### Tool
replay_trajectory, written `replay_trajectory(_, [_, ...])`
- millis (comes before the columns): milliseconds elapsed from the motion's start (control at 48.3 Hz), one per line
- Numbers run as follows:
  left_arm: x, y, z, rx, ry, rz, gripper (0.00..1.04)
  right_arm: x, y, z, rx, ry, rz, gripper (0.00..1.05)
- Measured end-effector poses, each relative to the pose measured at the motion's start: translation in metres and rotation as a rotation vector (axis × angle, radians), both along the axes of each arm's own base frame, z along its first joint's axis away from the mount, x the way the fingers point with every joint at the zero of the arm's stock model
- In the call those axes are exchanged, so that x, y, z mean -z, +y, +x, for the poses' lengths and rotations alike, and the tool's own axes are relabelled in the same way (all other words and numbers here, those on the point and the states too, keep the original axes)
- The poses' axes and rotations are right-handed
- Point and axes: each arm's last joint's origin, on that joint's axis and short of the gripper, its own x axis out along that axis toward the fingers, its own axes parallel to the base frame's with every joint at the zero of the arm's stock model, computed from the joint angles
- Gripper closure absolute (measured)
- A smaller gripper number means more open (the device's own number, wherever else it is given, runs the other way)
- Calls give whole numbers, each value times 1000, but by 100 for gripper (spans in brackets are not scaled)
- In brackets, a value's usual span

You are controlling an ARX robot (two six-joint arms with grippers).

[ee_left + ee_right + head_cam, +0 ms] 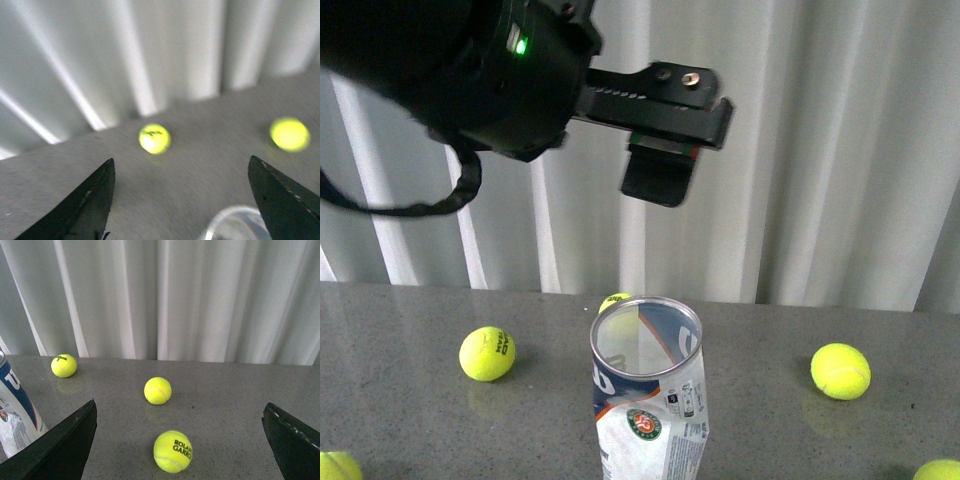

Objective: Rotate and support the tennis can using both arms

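The left arm (pixel 470 70) is cut off by the front view's edge, and the left wrist view is blurred, yet the left gripper (pixel 182 192) is seen spread wide and empty above the tennis can (pixel 648 395), whose base is cropped. The can stands upright on the grey table (pixel 400 420), its open silver rim well below that gripper. Beside the can, the right gripper (pixel 182 440) is likewise spread and empty; "ROLAN GARRO" is read on the nearest tennis ball (pixel 172 451).
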Motion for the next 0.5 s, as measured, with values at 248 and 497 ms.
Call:
replay_trajectory(248, [34, 71, -49, -245, -270, -183, 63, 0, 0, 0, -1, 0, 0, 7])
replay_trajectory(497, [77, 111, -90, -233, -233, -183, 101, 0, 0, 0, 1, 0, 0, 7])
